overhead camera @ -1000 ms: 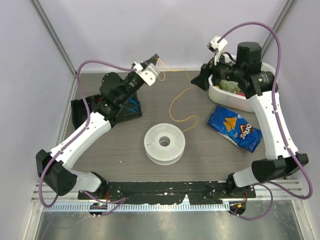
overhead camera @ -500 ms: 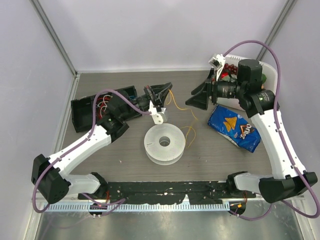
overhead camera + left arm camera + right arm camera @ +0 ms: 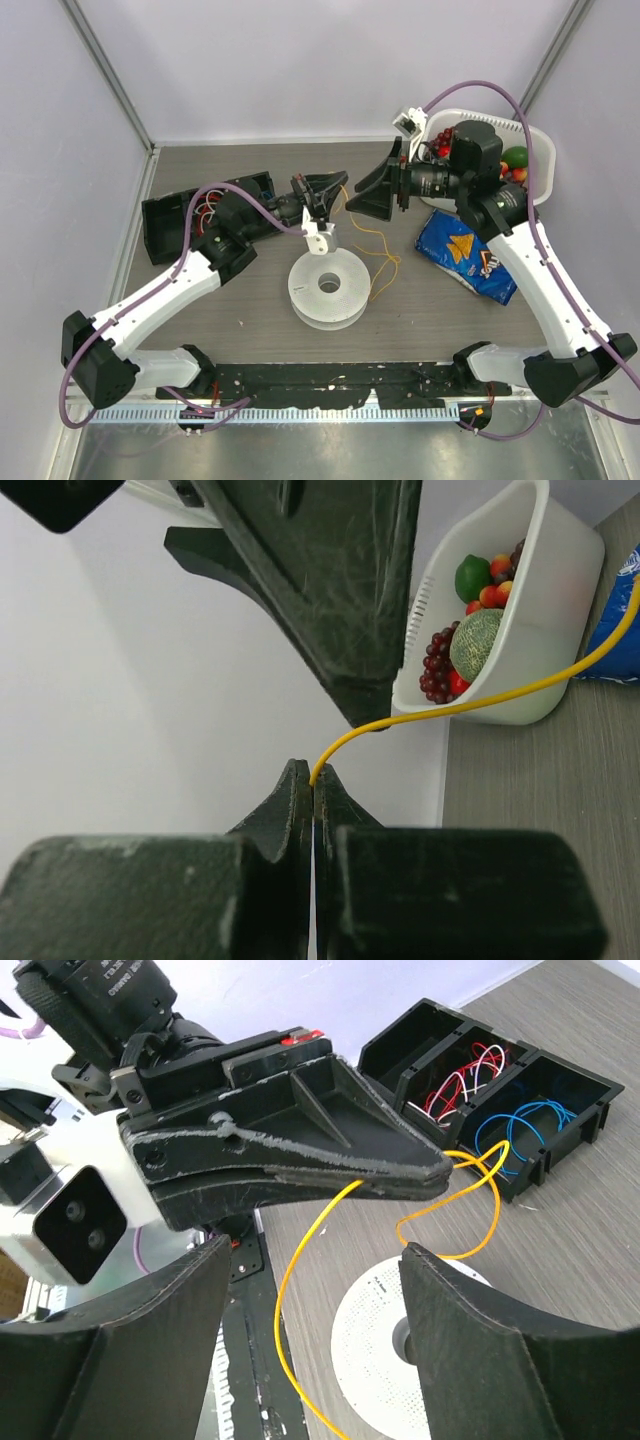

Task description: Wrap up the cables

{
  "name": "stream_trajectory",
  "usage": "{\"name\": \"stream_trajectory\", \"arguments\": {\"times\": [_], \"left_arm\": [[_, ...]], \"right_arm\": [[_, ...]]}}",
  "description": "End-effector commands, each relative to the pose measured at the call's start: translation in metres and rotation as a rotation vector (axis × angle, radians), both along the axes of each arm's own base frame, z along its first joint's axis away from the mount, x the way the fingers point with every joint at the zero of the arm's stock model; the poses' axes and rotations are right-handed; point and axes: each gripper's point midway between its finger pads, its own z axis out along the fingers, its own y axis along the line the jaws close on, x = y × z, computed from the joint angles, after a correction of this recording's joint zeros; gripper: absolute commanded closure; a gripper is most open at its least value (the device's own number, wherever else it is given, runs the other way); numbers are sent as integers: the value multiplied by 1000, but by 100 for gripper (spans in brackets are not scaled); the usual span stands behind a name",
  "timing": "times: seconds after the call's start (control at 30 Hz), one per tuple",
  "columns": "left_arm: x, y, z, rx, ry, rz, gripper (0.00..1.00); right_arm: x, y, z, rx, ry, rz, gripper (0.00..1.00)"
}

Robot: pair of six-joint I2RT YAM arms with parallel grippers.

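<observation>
The yellow cable [image 3: 378, 252] runs in loose loops from my left gripper [image 3: 338, 185] down to the tabletop right of the white spool [image 3: 329, 285]. The left gripper [image 3: 313, 778] is shut on the cable [image 3: 470, 702] end, pinched at its fingertips. It hovers just behind the spool. My right gripper [image 3: 368, 190] stands open, facing the left gripper's tip from the right, almost touching it. In the right wrist view the cable [image 3: 288, 1290] hangs between the right gripper's [image 3: 312, 1260] spread fingers, in front of the spool [image 3: 400, 1345].
A black compartment box [image 3: 165, 215] with red-and-white and blue wire coils sits at the back left. A white basket [image 3: 540, 140] of fruit stands at the back right, with a blue chip bag [image 3: 470, 255] in front of it.
The left arm swung from the back of the table to just behind the spool, carrying the cable end. The right arm moved left from the basket to meet it, jaws still open.
</observation>
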Motion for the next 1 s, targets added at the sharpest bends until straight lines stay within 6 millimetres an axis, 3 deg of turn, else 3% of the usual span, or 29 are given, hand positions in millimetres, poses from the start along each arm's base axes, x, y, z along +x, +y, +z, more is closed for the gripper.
{"name": "stream_trajectory", "arguments": {"times": [0.0, 0.13, 0.17, 0.2, 0.23, 0.3, 0.33, 0.37, 0.5, 0.57, 0.77, 0.87, 0.97], "left_arm": [[-12, -3, 14, -4, -65, -31, 100], [-9, -7, 4, 49, -64, -9, 100], [-6, -7, -2, 77, -49, 3, 100], [-6, -7, -7, 103, -28, 8, 100], [-5, -5, -9, 112, -2, 18, 100], [-1, -1, -12, 111, 30, 50, 100], [1, 2, -13, 106, 51, 70, 100], [3, 6, -11, 88, 80, 91, 92], [1, 28, -15, 22, 309, 121, 27], [1, 41, -18, -26, 432, 154, 12], [4, 84, -20, -299, 849, 151, 9], [-10, 82, -30, -354, 1056, 50, 16], [-22, 70, -19, -433, 1202, -68, 24]], "right_arm": [[14, 11, 3, 30, 5, -58, 30], [21, 21, -3, 30, 37, -69, 49], [23, 23, -6, 27, 49, -73, 66], [25, 23, -7, 27, 58, -81, 73], [28, 23, -10, 19, 60, -87, 89], [29, 21, -13, 2, 52, -102, 99], [28, 20, -13, 0, 50, -104, 99], [26, 20, -13, -1, 41, -92, 99], [16, 17, 1, 50, 47, -49, 99], [17, 13, 10, 89, 51, -46, 99], [23, 5, 45, 253, 53, -48, 99], [22, 8, 55, 300, 45, -24, 99], [22, 9, 54, 304, 49, -12, 99]]}}
